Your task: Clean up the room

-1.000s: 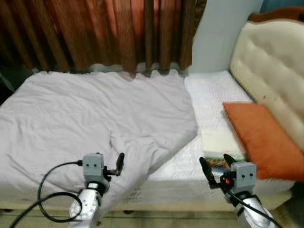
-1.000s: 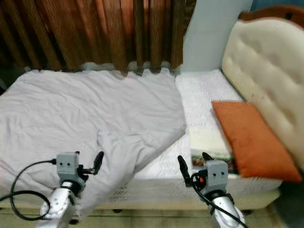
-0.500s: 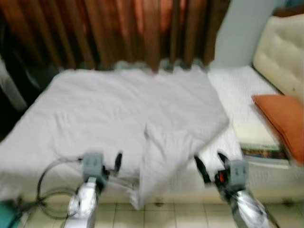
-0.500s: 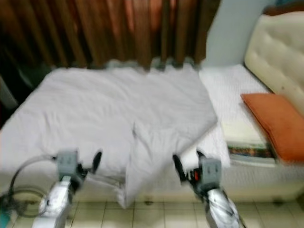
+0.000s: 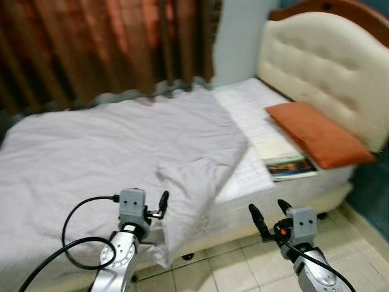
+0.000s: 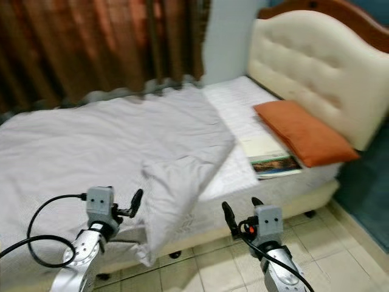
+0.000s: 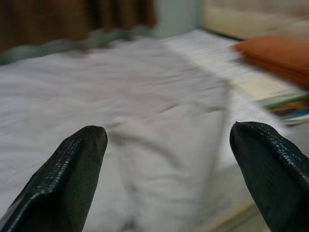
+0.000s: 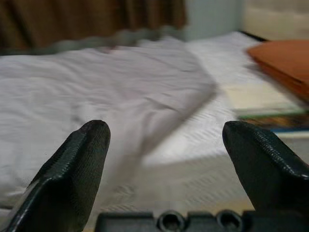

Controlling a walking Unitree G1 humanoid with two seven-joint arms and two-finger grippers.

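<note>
We stand at the side of a bed [image 5: 255, 210], on a tiled floor [image 5: 243, 267]. A blanket [image 5: 109, 146] covers the left and middle of the mattress; 1 corner is folded back and hangs over the near edge, between our 2 arms. To the right of the blanket lies the bare sheet [image 5: 243, 106]. On it, near the front edge, sits a book [image 5: 290, 167], touching the pillow [image 5: 316, 134] just beyond it. The pillow lies just before the headboard [image 5: 316, 55] at the right end. Behind the bed hang curtains [image 5: 91, 42], with a strip of wall [image 5: 237, 36] between them and the headboard.
</note>
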